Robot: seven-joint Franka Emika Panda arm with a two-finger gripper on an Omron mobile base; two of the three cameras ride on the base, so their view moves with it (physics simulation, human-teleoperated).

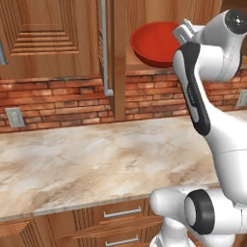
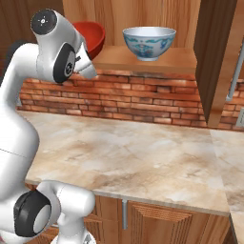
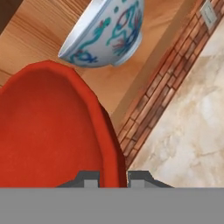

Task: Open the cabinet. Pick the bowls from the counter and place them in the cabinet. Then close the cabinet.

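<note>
I'm looking into a home kitchen, a rendered one. A wide marbled stone counter (image 1: 87, 159) runs along a red brick wall (image 1: 53, 103), with wooden drawers (image 1: 120, 219) carrying short silver handles underneath it. Above the brick hangs a brown wooden cabinet (image 1: 48, 38) with raised-panel doors and a long silver bar handle (image 1: 104, 48); one door (image 2: 214, 52) stands open. On the cabinet shelf (image 2: 147, 59) I see crockery: a pale bowl (image 2: 148, 42) with blue pattern and a red bowl (image 1: 154, 43) beside it. A wall socket (image 1: 14, 117) sits in the brick just above the counter.
</note>
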